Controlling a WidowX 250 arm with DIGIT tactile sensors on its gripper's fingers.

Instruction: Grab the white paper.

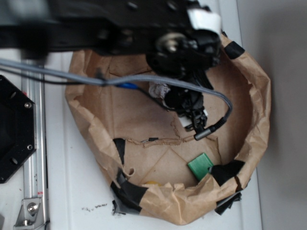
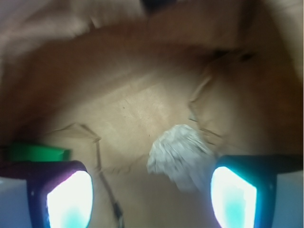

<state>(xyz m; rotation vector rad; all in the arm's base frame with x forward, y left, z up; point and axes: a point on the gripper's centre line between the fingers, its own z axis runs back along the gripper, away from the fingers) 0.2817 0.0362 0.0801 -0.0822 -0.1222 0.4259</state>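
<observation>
The gripper hangs with fingers spread wide, nothing held, inside the brown bag. The white paper lies lower right of centre in the wrist view, just beside one finger. This looks like the approach; next, shift sideways to centre it, then lower.

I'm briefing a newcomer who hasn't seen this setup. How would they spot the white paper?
Find the big brown paper bag with rolled-down, black-taped walls. On its floor, partly under the tool, sits the white paper: a crumpled, lumpy off-white wad, unlike the flat, smooth green block.
</observation>
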